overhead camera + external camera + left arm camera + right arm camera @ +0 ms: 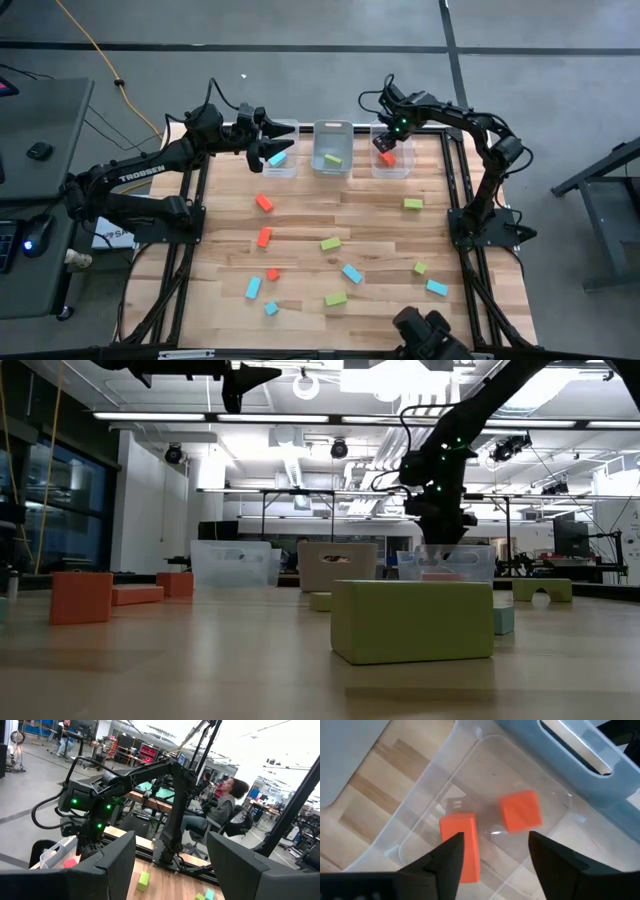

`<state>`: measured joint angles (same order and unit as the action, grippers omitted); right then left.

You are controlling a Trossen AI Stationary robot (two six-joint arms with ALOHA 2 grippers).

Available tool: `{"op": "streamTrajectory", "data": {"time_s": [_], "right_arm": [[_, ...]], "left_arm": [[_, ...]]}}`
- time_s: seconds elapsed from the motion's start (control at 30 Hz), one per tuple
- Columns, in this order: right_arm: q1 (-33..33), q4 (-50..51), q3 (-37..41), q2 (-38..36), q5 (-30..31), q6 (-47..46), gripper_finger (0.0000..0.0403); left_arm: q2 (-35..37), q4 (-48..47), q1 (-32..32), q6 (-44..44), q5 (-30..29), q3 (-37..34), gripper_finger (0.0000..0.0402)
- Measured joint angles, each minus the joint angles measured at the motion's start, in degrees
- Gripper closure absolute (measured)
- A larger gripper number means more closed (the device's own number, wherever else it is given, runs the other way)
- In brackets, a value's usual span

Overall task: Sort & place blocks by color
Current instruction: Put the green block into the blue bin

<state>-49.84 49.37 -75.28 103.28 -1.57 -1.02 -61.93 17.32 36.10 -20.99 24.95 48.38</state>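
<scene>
Three clear bins stand along the table's far edge. The left bin [279, 160] holds a light blue block, the middle bin [332, 150] a lime green one. The right bin [393, 160] holds two red-orange blocks: a bar [464, 844] and a cube [520, 810], the bar lying on its floor, the cube still falling. My right gripper [495, 857] hangs open over this bin, pointing down, with nothing between its fingers. My left gripper [172, 870] stands open and level above the left bin [262, 148], empty. Several red-orange, blue and green blocks lie loose on the table [300, 225].
Loose blocks are spread over the middle and near part of the table: red-orange ones [264, 203] toward the left, green ones [330, 243] in the centre and at the right [413, 204], blue ones [437, 288] near the front. A person sits beyond the table [222, 800].
</scene>
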Motion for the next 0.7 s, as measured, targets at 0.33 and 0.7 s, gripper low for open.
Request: {"op": "streamTrajectory", "data": {"time_s": [0.33, 0.7], "right_arm": [[1.0, 11.6, -10.8, -0.8, 0.0, -0.2, 0.0172], [8.3, 13.4, -7.8, -15.2, 0.9, -3.0, 0.0172]], "left_arm": [[0.0, 0.0, 0.0, 0.0, 0.0, 0.0, 0.0177], [0.0, 0.0, 0.0, 0.1, 0.0, 0.0, 0.0177]]}}
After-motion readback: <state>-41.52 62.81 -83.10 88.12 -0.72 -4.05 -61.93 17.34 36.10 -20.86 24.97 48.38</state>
